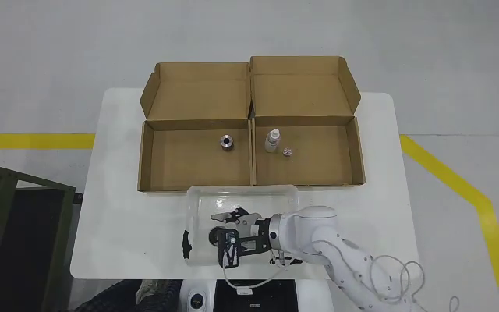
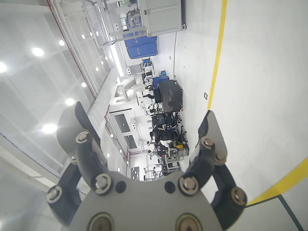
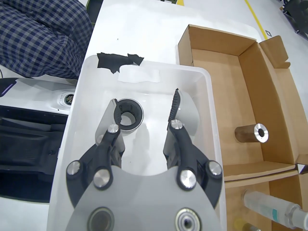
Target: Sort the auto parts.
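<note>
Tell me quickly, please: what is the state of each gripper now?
Left gripper: open, holding nothing.
Right gripper: open, holding nothing, over the white bin, beside the black ring.

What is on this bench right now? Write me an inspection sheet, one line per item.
Surface: white table, with two boxes and a tray standing on it.
Job's things: black ring in the clear tray; metal cylinder in one cardboard box; white bottle and small metal piece in the other box.
Clutter: black tape on the tray's rim.
Grippers: right pincer open, above the tray, one finger over the ring; left pincer open, holding nothing, aimed out at the room.
Cables: pale cable looped beside the right arm.
Surroundings: yellow floor line; green cart beside the table.
</note>
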`<state>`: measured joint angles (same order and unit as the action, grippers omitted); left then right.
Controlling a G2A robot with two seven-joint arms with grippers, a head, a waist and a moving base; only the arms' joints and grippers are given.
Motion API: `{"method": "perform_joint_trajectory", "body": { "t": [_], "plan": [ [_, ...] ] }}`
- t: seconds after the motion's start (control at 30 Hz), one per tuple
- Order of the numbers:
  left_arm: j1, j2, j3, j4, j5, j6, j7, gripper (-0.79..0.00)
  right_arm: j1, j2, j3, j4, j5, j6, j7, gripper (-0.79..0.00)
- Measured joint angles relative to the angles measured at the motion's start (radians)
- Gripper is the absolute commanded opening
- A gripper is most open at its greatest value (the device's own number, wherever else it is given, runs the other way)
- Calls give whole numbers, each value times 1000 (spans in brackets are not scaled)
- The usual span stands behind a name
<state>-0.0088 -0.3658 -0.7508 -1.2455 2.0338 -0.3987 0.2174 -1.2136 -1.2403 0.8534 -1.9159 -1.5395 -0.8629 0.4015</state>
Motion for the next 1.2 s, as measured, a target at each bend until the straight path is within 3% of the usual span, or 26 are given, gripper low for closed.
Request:
{"method": "perform_joint_trajectory", "body": {
  "t": [0.3, 0.47, 1.2],
  "plan": [
    [0, 0, 0, 0, 0, 0, 0, 0, -28, 14, 2, 6, -34, -26, 0, -332],
    [0, 0, 0, 0, 0, 0, 0, 0, -30, 18, -6, 22, -41, -33, 3, -206],
    [0, 0, 0, 0, 0, 0, 0, 0, 103, -17, -121, 202, -9, 15, -35, -268]
  ]
}}
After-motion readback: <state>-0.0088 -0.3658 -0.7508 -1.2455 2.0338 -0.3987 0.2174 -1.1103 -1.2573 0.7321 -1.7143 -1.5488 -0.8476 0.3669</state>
